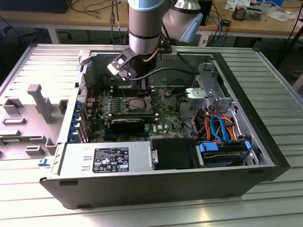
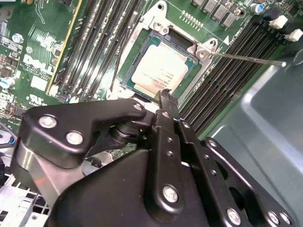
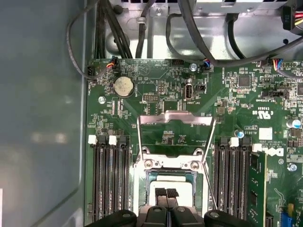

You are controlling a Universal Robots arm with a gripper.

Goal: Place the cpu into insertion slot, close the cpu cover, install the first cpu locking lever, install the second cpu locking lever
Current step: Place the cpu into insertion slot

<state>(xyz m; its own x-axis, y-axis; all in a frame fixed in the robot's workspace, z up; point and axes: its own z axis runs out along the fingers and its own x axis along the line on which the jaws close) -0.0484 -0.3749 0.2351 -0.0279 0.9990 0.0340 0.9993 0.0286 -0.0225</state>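
The room behind held wooden benches [image 1: 57, 19] strewn with cables. In front, a ribbed metal table [image 1: 265, 71] carried an open case [image 1: 142, 182] lying on its side. A grey panel [image 1: 40, 101] lay just beside the case on the exterior view's left. The arm [image 1: 147, 28] hung down into the case over the green board [image 1: 168, 126].

In the first wrist view, black memory slots [image 3: 111, 179] ran along both sides of the slot. The cover [image 3: 175, 118] stood raised, its frame open above the board, and a thin lever [image 3: 208, 182] was angled free next to it. In the second wrist view, the slot [image 2: 177, 38] showed its dark recess, and the cpu [image 2: 158, 71] lay flat inside it, silvery face up.

The gripper [image 2: 165, 97] was just over the edge of the cpu. Its jaws were pressed together, with nothing seen between them.
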